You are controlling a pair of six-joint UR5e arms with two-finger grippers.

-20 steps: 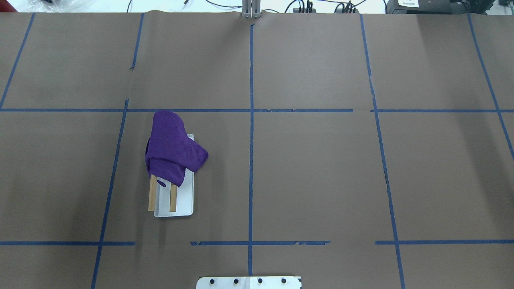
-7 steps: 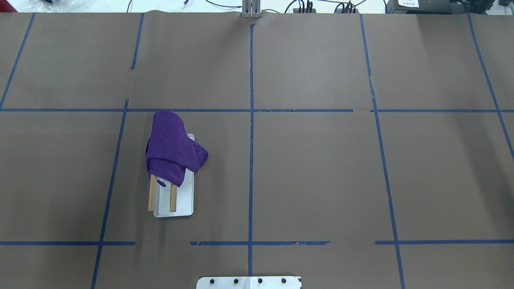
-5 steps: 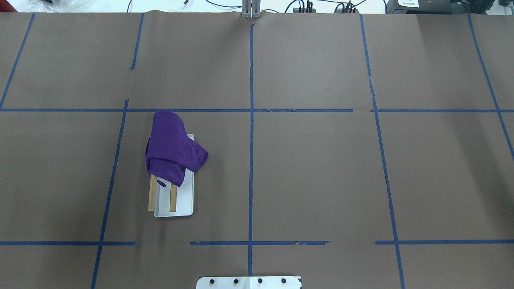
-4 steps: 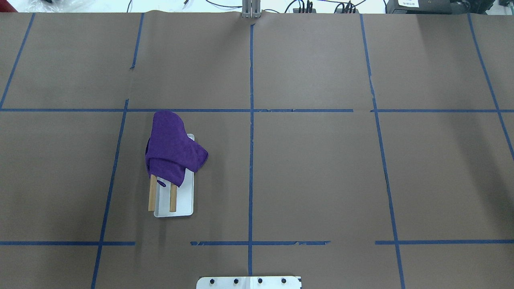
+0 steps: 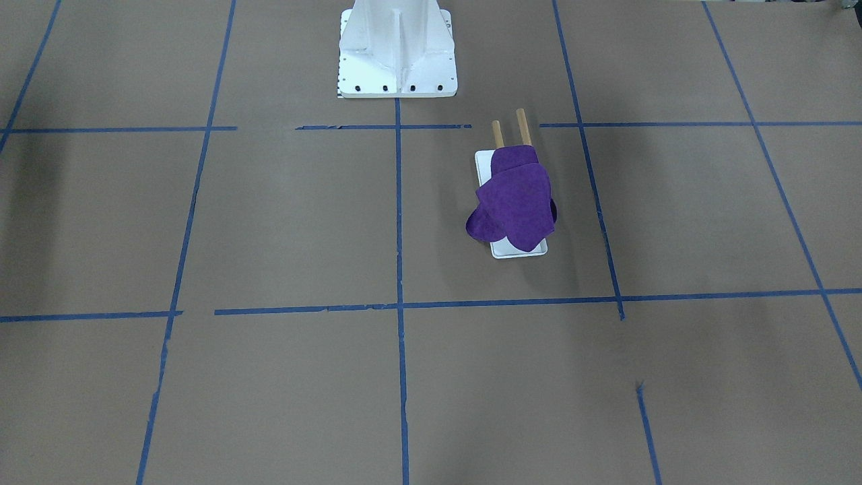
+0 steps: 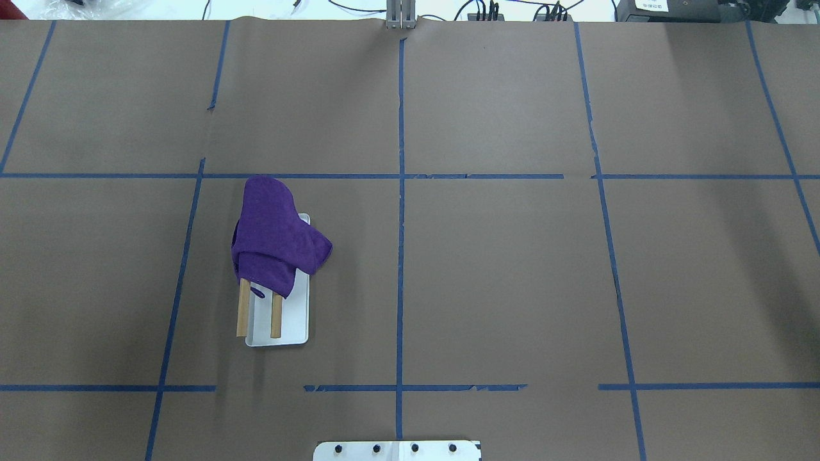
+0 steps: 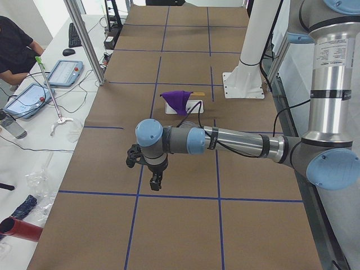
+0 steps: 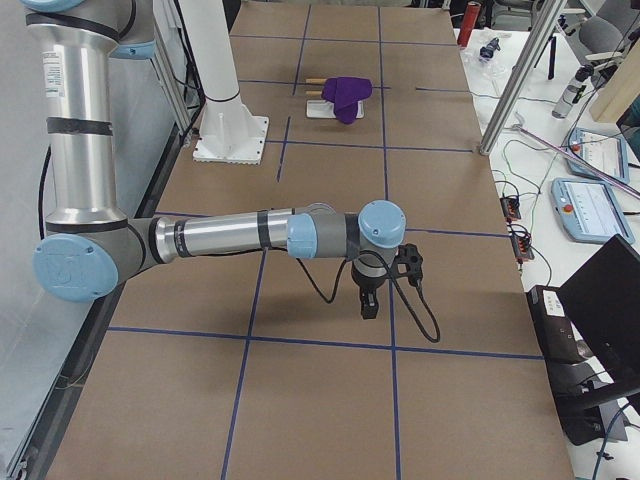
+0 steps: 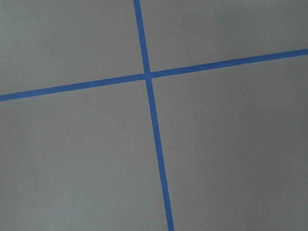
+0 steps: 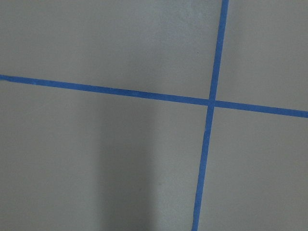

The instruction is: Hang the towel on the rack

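The purple towel point(image 6: 275, 237) lies draped and bunched over the far half of the rack's two wooden dowels point(image 6: 242, 314), on the left half of the table. One corner hangs over the white base point(image 6: 295, 320). The towel also shows in the front view point(image 5: 515, 199), left view point(image 7: 179, 100) and right view point(image 8: 348, 92). My left gripper point(image 7: 154, 181) hangs above bare table far from the rack. My right gripper point(image 8: 367, 303) hangs above the table's other end. Both show only in the side views, so I cannot tell whether they are open or shut. The wrist views show only brown paper and blue tape.
The white bolted pedestal point(image 5: 397, 47) stands at the robot's edge of the table. Blue tape lines grid the brown paper. A metal post point(image 7: 84, 39), tablets point(image 7: 62, 73) and a seated person point(image 7: 14, 45) are on the operators' side.
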